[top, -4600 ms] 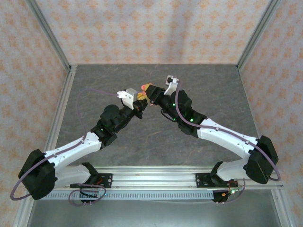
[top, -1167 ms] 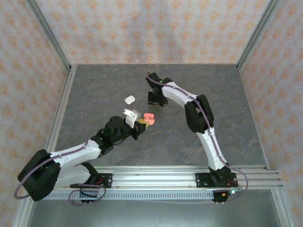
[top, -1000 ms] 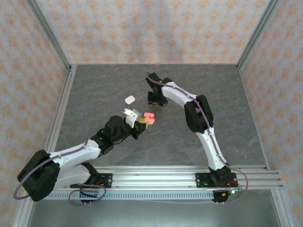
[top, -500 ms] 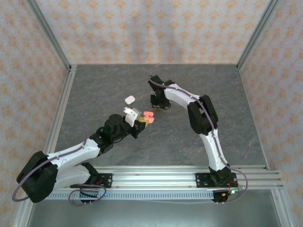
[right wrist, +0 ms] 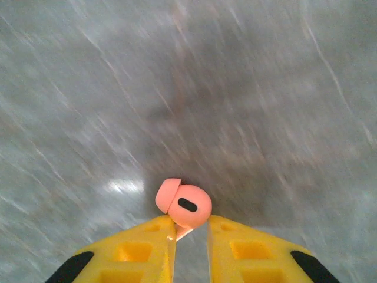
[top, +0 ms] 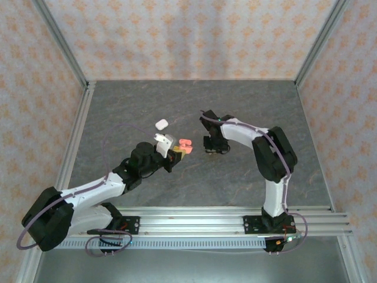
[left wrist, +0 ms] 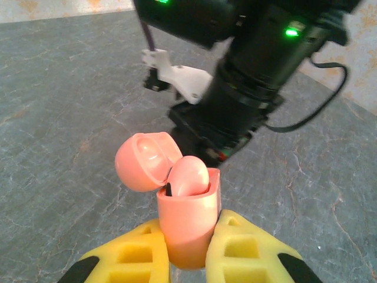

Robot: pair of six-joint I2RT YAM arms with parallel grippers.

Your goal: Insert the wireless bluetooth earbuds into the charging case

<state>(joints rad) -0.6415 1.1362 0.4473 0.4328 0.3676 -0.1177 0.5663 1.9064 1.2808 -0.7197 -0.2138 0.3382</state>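
Observation:
My left gripper [left wrist: 189, 231] is shut on a coral-pink charging case [left wrist: 187, 212] and holds it upright above the table. The case's lid [left wrist: 144, 160] hangs open to the left, and one pink earbud [left wrist: 188, 175] sits in the case. In the top view the left gripper [top: 177, 153] holds the case [top: 185, 144] near the table's middle. My right gripper [top: 213, 148] hangs just to the case's right. In the right wrist view my right gripper [right wrist: 191, 227] is shut on a second coral-pink earbud [right wrist: 184, 206], pinched by its stem, bulb outward, over blurred grey table.
A small white rounded case [top: 161, 124] lies on the grey stone table [top: 118, 112], beyond and left of the left gripper. Aluminium posts and patterned walls bound the table on three sides. The right arm's wrist [left wrist: 253, 76] looms close behind the pink case.
The right arm has swung from the far middle of the table toward the near right, ending beside the pink case, its jaws closed on the pink earbud. The left arm moved lower.

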